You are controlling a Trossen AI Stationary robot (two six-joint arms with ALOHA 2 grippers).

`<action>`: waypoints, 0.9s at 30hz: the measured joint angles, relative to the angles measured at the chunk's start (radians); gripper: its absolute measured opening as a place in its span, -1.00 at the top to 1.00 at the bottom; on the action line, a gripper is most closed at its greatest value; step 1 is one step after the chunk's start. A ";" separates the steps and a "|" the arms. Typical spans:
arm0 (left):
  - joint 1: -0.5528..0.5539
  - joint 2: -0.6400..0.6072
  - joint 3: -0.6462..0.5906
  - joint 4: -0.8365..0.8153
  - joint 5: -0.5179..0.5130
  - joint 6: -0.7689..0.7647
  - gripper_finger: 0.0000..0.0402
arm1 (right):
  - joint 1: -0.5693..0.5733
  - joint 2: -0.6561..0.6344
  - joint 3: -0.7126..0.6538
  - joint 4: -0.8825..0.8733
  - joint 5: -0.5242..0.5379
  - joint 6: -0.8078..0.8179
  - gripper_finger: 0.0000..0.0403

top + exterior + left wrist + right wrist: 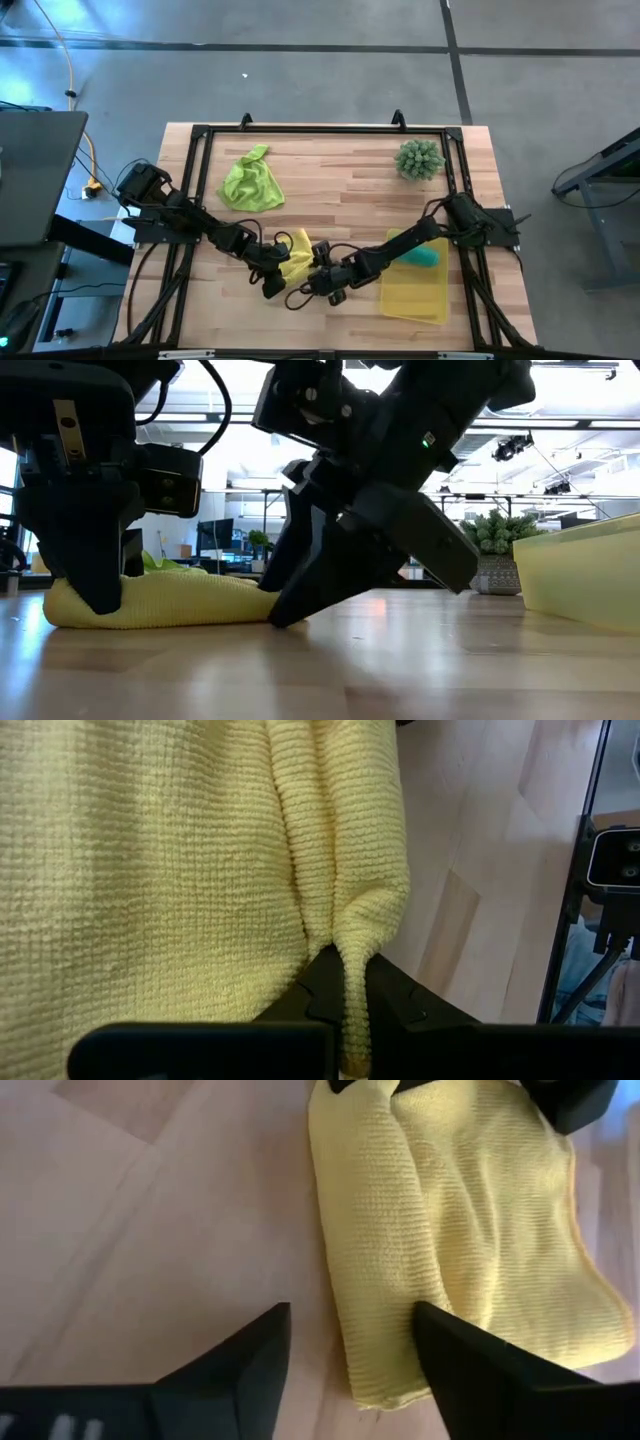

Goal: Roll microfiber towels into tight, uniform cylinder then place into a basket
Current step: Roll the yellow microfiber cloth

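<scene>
The yellow towel (298,252) lies bunched on the table near its front edge, between my two grippers. My left gripper (276,272) is shut on it at its left side. My right gripper (350,1350) stands open at the towel's right end, its two fingers astride the towel's folded long edge (375,1280). The lime green towel (250,183) lies crumpled on the table at the far left. The teal towel (428,257), rolled, lies in the far end of the yellow basket (440,310) at the near right. My left gripper pinches a narrow raised fold of the yellow towel (352,982) between its two fingers, coming slanting down from the table's left. The rest of the towel lies slack on the table (160,605). My right gripper has one finger (450,1355) over the towel's edge; I cannot tell whether it touches.
A spiky green plant (419,160) stands at the far right. A black frame (320,129) runs along the table's edges. Bare wood shows in the table's middle (340,190). In the low view the basket's wall (590,575) rises at the right.
</scene>
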 joint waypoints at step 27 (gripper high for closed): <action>-0.001 0.008 -0.003 0.076 0.053 0.001 0.96 | -0.093 0.007 0.000 -0.008 -0.156 -0.007 0.41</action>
